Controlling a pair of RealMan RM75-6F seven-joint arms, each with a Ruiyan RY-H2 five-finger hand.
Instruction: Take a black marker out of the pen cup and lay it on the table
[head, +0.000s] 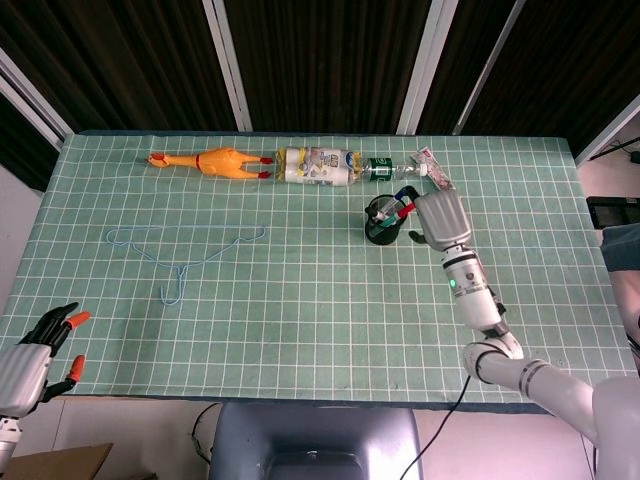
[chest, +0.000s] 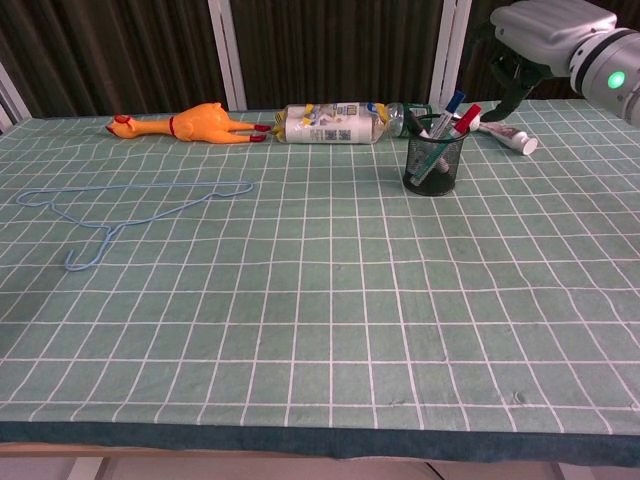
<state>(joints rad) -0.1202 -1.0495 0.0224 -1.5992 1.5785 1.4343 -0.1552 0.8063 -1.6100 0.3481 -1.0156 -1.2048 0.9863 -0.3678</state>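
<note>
The black mesh pen cup (head: 382, 224) (chest: 434, 164) stands upright at the back right of the table. Several markers lean in it: a blue-capped one (chest: 455, 101), a red-capped one (chest: 467, 113) and a dark-capped one (chest: 414, 121) at the cup's left rim. My right hand (head: 441, 216) (chest: 538, 32) hovers just right of the cup and above it, its dark fingers (chest: 506, 80) hanging down, apart and holding nothing. My left hand (head: 38, 345) rests open off the table's front left corner, seen only in the head view.
Along the back edge lie a rubber chicken (head: 215, 161), a plastic bottle (head: 320, 165) (chest: 335, 122) and a toothpaste tube (chest: 510, 136), the tube right behind my right hand. A blue wire hanger (head: 180, 250) lies at the left. Green grid mat (head: 300, 320) covers the table.
</note>
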